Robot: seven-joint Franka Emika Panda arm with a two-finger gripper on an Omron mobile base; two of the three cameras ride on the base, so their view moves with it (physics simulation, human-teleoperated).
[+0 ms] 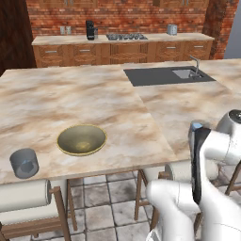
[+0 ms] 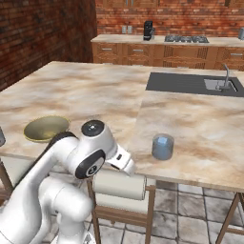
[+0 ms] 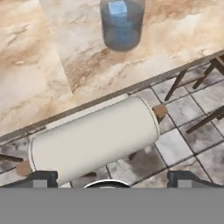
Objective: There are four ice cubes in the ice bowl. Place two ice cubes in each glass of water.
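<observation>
Claw [image 3: 109, 181] fingers are sitting spread and empty, hanging below the worktop [image 1: 94, 99] edge; the ice bowl [image 1: 81, 140] is lying up and leftward, nearer tumbler [image 3: 121, 24] directly ahead.

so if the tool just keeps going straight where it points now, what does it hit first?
Probably the white cushioned stool seat, dead centre in the hand view between the fingertips of the tool. The counter edge and the glass sit off that line. Depth is unclear.
</observation>
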